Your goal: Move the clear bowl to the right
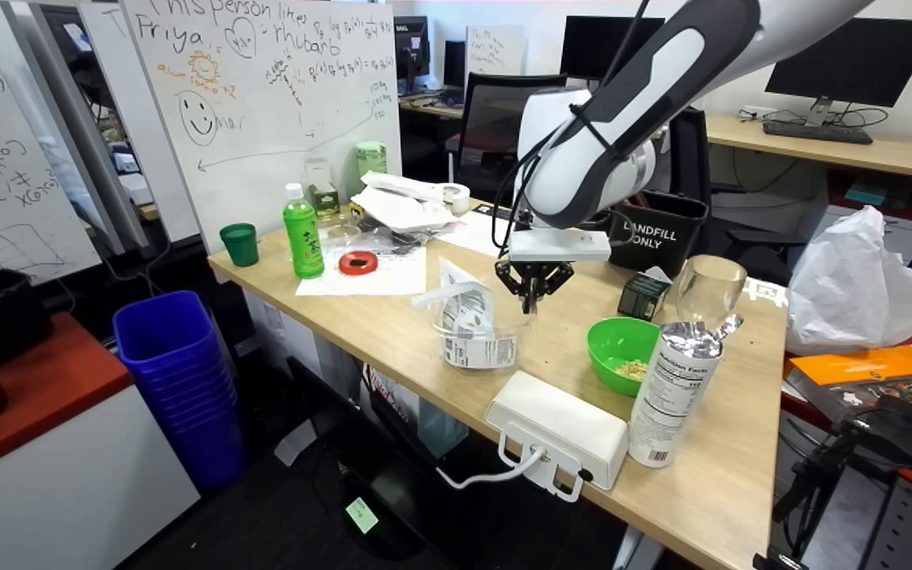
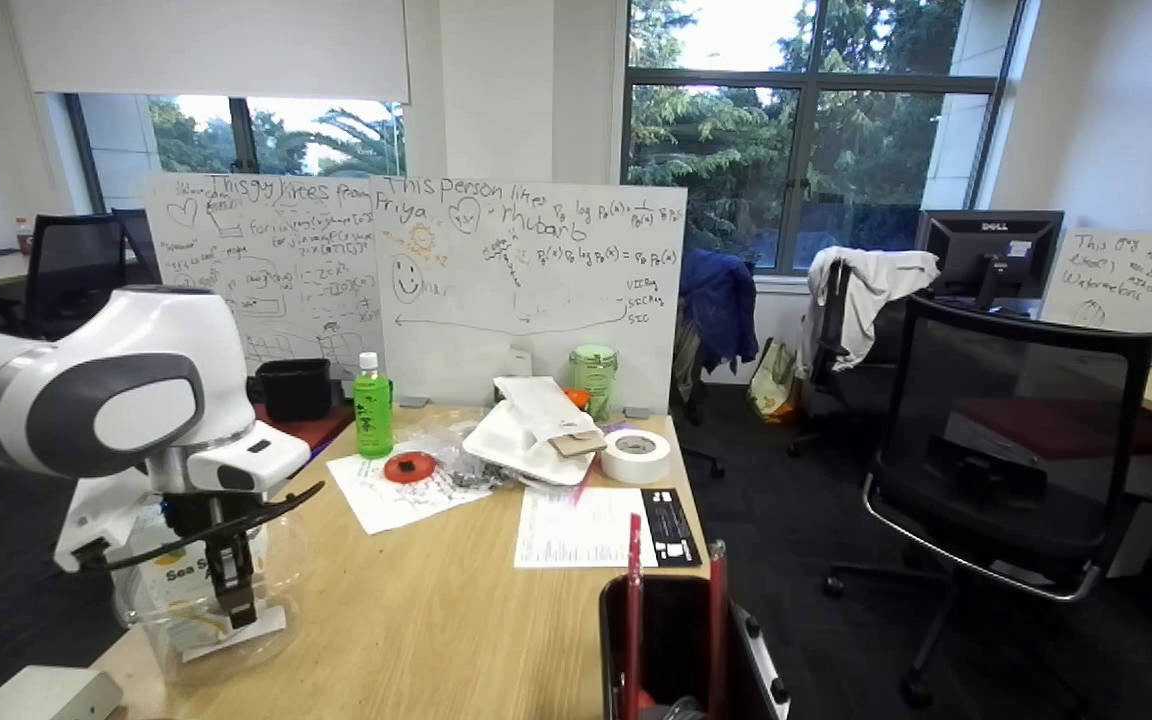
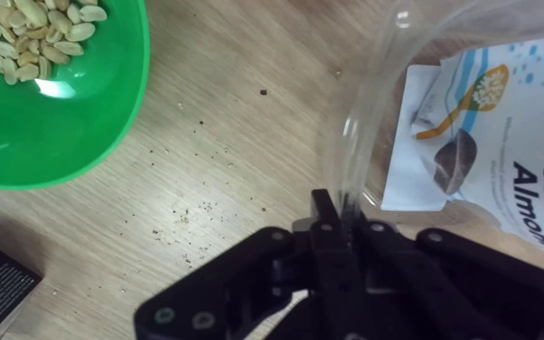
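Table (image 1: pixel 563 340): one clear bowl (image 3: pixel 359 125) sat on or just above it, near an edge, snack bag (image 3: pixel 498 141) inside. Gripper (image 3: pixel 343 210): nearly closed, pinching the bowl's thin wall at one side only, so the lopsided load threatened to tilt or slip; travel toward the green bowl (image 3: pixel 78 141) risked a knock and spilled peanuts (image 3: pixel 29 40).

The robot's arm (image 1: pixel 654 91) is thick, smooth and mostly white. It has a dark grey patch (image 2: pixel 61 410) with a white oval (image 2: pixel 143 403) inside. A shiny silver ring (image 2: pixel 4 395) goes around the arm. Thin black cables (image 1: pixel 531 162) loop beside it, and a black tie (image 1: pixel 594 130) wraps around it. The gripper (image 3: pixel 345 208) is black, made of thin bars (image 3: pixel 335 264) with small round screws (image 3: pixel 203 320), some grey, one greenish.
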`<action>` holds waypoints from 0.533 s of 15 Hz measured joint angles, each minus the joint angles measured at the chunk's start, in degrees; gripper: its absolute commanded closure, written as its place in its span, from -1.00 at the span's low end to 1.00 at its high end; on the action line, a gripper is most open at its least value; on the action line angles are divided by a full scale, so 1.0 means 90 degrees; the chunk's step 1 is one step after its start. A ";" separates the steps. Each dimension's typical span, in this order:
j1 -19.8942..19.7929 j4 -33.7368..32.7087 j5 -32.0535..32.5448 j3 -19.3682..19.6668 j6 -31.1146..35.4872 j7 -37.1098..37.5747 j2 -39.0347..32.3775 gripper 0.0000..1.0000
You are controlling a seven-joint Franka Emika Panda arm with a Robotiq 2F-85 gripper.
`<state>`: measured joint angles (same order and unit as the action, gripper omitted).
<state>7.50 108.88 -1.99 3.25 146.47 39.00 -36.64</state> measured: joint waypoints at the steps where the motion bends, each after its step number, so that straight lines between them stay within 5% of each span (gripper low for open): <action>1: -0.0035 -0.0002 -0.0109 0.0006 0.0000 -0.0024 0.0031 0.97; 8: -0.0506 0.0002 -0.0895 0.0149 0.0020 -0.0127 0.0063 0.97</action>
<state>2.95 108.89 -10.04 4.60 146.65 37.86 -36.08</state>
